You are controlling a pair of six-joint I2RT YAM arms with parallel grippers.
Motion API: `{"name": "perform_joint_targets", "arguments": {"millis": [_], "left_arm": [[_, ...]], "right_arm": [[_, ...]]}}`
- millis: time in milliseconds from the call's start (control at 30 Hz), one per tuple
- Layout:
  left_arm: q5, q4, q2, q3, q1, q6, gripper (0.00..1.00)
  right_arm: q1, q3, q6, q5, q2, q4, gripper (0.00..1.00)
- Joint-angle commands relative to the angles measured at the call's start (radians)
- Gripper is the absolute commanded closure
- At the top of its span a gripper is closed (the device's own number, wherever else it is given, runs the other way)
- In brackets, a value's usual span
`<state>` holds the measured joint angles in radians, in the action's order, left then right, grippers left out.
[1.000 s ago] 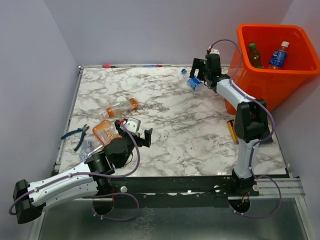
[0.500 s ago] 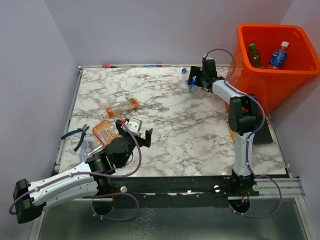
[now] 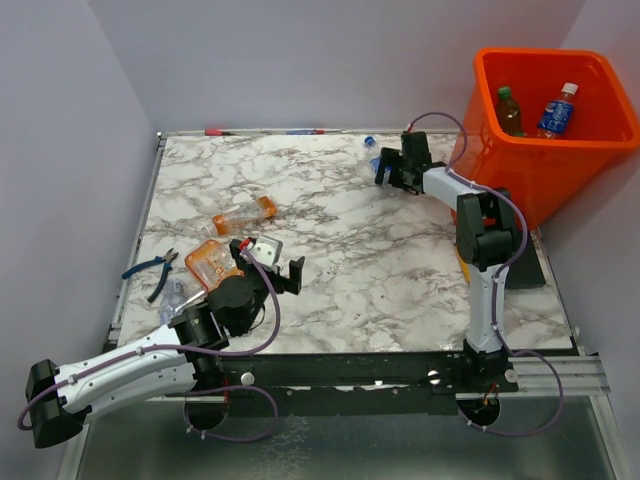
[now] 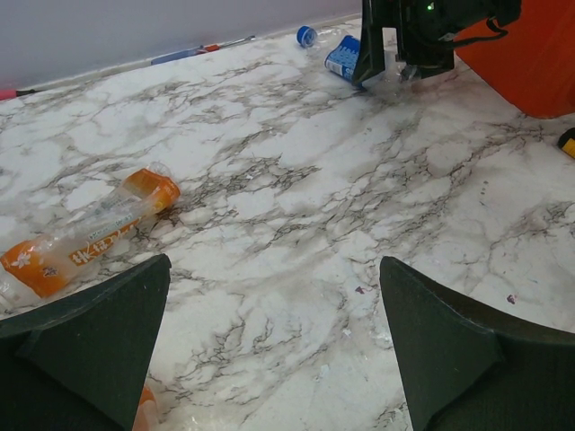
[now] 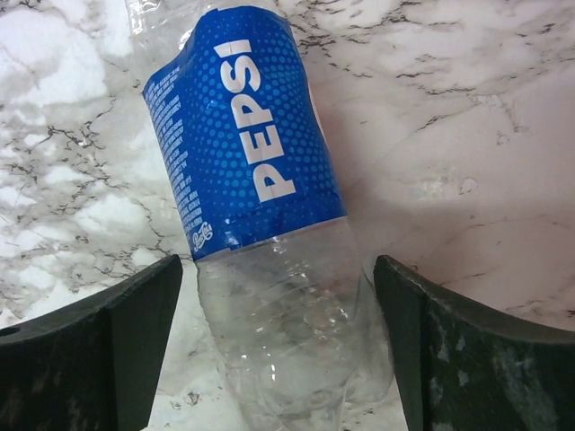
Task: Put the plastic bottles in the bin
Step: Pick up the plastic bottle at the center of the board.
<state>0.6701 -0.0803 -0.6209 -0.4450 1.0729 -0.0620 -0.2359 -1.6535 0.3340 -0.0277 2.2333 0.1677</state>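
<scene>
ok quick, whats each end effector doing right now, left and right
Left end effector: open, nothing between its fingers.
Right end effector: open, straddling the Pepsi bottle, not yet closed on it.

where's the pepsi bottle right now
In the top view the pepsi bottle lies far right on the table, between the right gripper's fingers, left of the orange bin.

A tabletop (image 3: 350, 270) w/ white marble pattern and grey-black veining is seen, edged at the left by a thin metal frame (image 3: 136, 240). It is enclosed on three sides by plain, pale lavender-grey walls — left wall (image 3: 60, 150), back wall (image 3: 300, 60), right wall (image 3: 605, 290). At the near edge a black rail (image 3: 350, 372) is fixed, w/ an alu. profile (image 3: 565, 375) at its right end; a dull grey sheet (image 3: 350, 445) is seen below. Light is soft and even — only faint shadows are cast.
</scene>
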Motion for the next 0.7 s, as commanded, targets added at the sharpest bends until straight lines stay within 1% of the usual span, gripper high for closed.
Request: {"name": "perform_joint_targets", "arguments": {"millis": [0, 67, 100, 200, 300, 367, 500, 667], "left_arm": [[-0.018, -0.011, 0.012, -0.008, -0.004, 0.006, 0.01], [-0.015, -0.011, 0.013, -0.008, -0.004, 0.005, 0.01], [-0.013, -0.011, 0.013, -0.008, -0.004, 0.005, 0.01], [-0.007, -0.011, 0.016, -0.006, -0.003, 0.007, 0.01], [-0.001, -0.01, 0.021, -0.005, -0.004, 0.007, 0.01], [0.005, -0.011, 0.021, -0.004, -0.004, 0.005, 0.01], [0.047, -0.013, 0.024, -0.004, -0.004, 0.002, 0.01], [0.159, -0.042, 0.071, 0.007, -0.004, -0.035, 0.01]], "right_arm": [[-0.007, 0.016, 0.019, 0.054, -0.015, 0.007, 0.13], [-0.007, 0.014, 0.02, 0.069, -0.017, 0.006, 0.19], [-0.007, 0.015, 0.018, 0.076, -0.019, 0.004, 0.24], [-0.008, 0.039, 0.024, 0.11, -0.04, -0.017, 0.43], [-0.023, 0.12, 0.056, 0.153, -0.103, -0.089, 0.56], [-0.053, 0.207, 0.079, 0.162, -0.17, -0.153, 0.6], [-0.123, 0.419, 0.169, 0.172, -0.352, -0.349, 0.63], [-0.258, 0.7, 0.241, 0.139, -0.651, -0.571, 0.65]]}}
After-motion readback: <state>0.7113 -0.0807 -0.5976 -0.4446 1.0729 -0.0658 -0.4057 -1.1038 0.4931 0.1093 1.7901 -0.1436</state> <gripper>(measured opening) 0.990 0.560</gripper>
